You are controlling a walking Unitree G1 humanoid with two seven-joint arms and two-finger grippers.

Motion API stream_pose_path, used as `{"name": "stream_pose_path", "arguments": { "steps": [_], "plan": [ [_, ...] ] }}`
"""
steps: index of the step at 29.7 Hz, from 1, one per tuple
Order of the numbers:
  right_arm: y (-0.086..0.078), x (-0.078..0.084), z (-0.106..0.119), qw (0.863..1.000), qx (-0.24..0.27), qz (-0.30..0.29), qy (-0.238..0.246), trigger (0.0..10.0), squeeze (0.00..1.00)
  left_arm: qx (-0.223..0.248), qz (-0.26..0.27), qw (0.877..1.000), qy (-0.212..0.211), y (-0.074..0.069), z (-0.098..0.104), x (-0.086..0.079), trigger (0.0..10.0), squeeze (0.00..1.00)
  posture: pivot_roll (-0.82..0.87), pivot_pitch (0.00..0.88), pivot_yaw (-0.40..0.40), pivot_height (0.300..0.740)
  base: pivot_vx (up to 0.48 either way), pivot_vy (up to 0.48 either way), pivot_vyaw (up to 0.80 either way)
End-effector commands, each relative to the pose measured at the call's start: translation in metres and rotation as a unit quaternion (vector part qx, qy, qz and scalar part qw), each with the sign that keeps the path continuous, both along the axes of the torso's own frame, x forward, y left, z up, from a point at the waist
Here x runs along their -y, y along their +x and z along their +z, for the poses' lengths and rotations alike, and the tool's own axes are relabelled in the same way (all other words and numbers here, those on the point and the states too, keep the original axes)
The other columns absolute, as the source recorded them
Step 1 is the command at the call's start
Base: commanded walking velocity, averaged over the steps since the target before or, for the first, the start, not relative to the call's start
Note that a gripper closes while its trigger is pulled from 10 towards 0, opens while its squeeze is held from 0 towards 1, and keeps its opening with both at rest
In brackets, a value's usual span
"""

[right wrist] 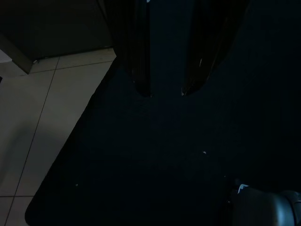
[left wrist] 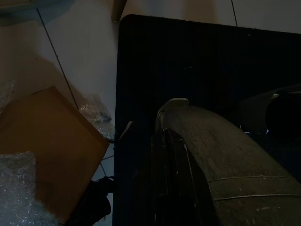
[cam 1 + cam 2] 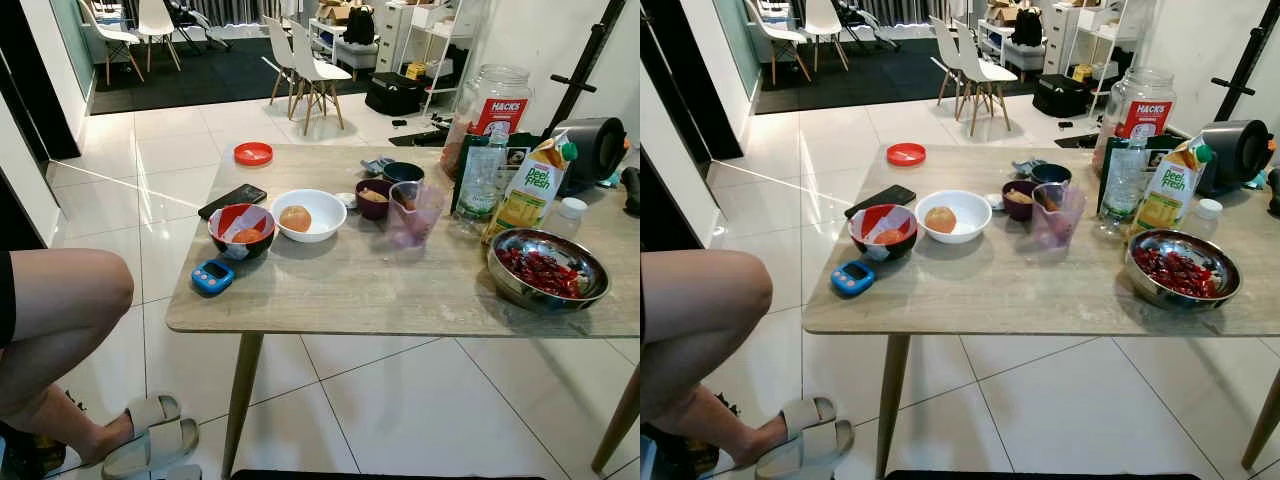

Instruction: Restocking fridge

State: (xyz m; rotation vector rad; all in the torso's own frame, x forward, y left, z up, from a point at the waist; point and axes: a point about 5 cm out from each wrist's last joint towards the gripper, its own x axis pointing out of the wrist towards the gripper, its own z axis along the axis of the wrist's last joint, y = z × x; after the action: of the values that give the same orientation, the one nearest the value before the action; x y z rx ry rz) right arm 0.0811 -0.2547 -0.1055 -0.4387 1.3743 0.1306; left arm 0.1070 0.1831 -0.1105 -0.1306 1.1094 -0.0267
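- Before me on the bench (image 3: pixel 400 290): juice carton (image 3: pixel 530 187), bowls, nothing collected yet; approach step.
- Right hand (image 1: pixel 165 92) hangs parted, empty; left hand's (image 2: pixel 162 150) opening I cannot tell.
- Next: reach carton.

A lived-in home is shown, in its dining area. A wooden table (image 3: pixel 400 290) is set on white floor tiles (image 3: pixel 170 150) and is covered with bowls, a juice carton (image 3: pixel 530 185) and a big jar (image 3: pixel 495 100). White dining chairs (image 3: pixel 305 65) and storage shelves (image 3: pixel 440 40) are seen behind, and a person's bare leg (image 3: pixel 60 330) in a slipper (image 3: pixel 150 440) is seen beside the table.
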Motion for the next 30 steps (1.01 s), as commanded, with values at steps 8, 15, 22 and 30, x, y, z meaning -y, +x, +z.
{"name": "stream_pose_path", "arguments": {
  "steps": [8, 15, 22, 30],
  "plan": [
    [-0.0003, -0.0002, -0.0001, 1.0, 0.003, -0.003, -0.002, 10.0, 0.0, -0.024, -0.009, 1.0, -0.011, -0.0103, -0.0039, 0.009, 10.0, 0.0, -0.06, 0.0, -0.033, 0.74, 0.0, 0.0, 0.0],
    [-0.0005, -0.0009, -0.0004, 1.0, 0.004, -0.004, 0.0, 10.0, 0.0, -0.024, -0.01, 1.0, -0.011, -0.01, -0.0039, 0.0091, 10.0, 0.0, -0.06, 0.0, -0.034, 0.74, 0.0, 0.0, 0.0],
    [-0.0009, -0.001, -0.0005, 1.0, 0.003, -0.004, 0.0, 10.0, 0.0, -0.025, -0.012, 1.0, -0.013, -0.0105, -0.0041, 0.0105, 10.0, 0.0, -0.07, 0.0, -0.035, 0.74, 0.0, 0.0, 0.0],
    [-0.001, -0.001, -0.0005, 1.0, 0.004, -0.004, 0.0, 10.0, 0.0, -0.024, -0.012, 1.0, -0.013, -0.0101, -0.004, 0.0108, 10.0, 0.0, -0.07, 0.0, -0.035, 0.74, 0.0, 0.0, 0.0]
  ]
}}
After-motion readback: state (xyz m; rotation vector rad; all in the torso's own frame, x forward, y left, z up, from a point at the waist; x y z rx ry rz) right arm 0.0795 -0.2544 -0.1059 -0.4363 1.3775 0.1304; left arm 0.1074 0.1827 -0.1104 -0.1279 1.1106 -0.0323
